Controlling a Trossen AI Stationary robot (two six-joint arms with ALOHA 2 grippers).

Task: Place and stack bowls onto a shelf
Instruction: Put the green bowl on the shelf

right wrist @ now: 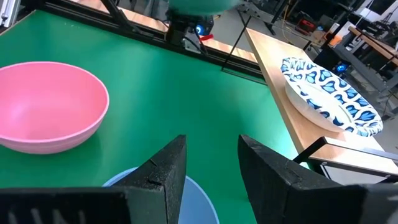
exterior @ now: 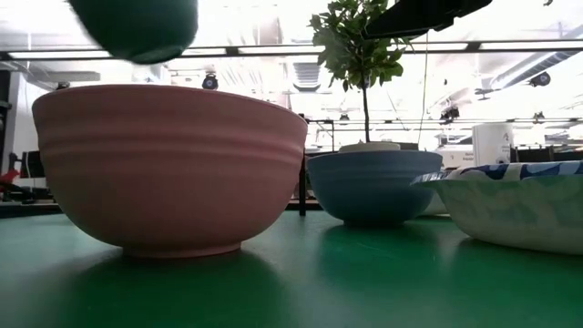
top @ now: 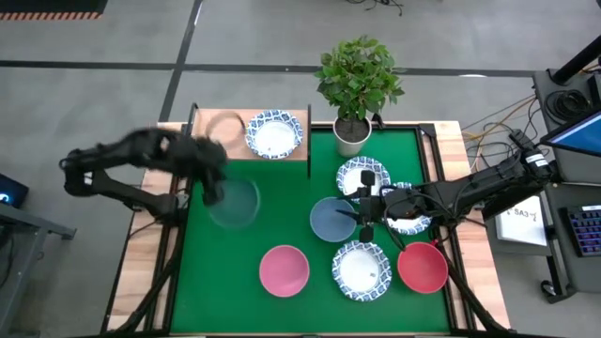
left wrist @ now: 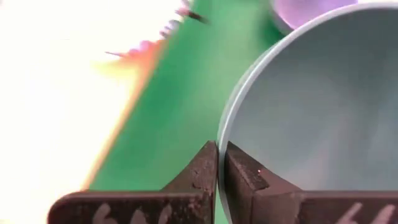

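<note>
Above the green table [top: 282,225], dark green bowl [top: 233,203] pinched in left gripper [top: 214,191].

On the surface [top: 291,202] the shelf [top: 293,120] stands at the back left with one bowl [top: 273,135] on it, the plant pot [top: 351,134] just to its right, while six bowls cluster toward the right and front.

Dark green bowl [exterior: 137,27] cut off (low view), motion-blurred overhead
</note>
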